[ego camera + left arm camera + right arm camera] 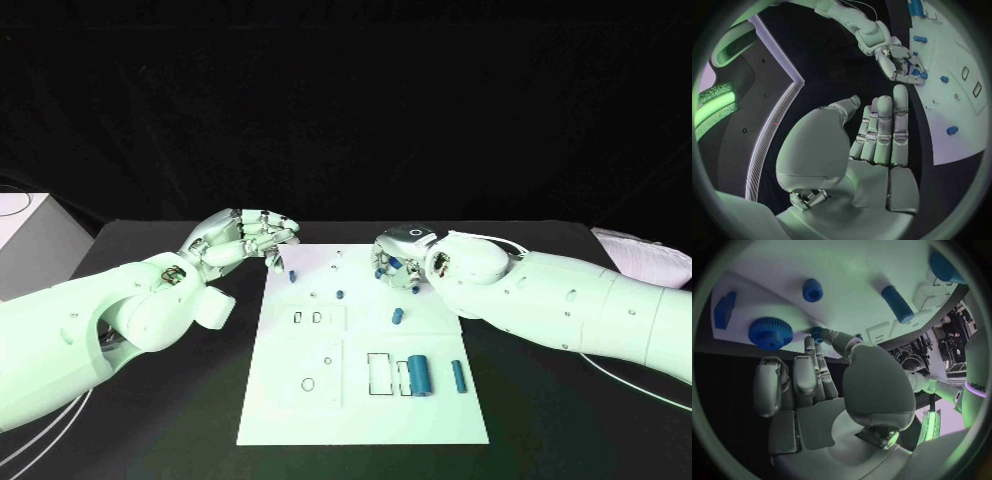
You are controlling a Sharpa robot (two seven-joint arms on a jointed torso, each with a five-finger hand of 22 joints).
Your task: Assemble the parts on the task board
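Meanwhile the right hand (400,262) pinches a small blue part (817,333) over the task board (361,420); the left hand (248,237) hangs spread, empty.

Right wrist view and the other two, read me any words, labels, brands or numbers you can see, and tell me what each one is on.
No text can be read for certain.
Dark lettering on a white cover of the robot: cut off by the circle's rim and blurred, not readable.
The task board carries outlined slots, no words or numbers.
The blue parts, such as the toothed wheel, bear no marks.
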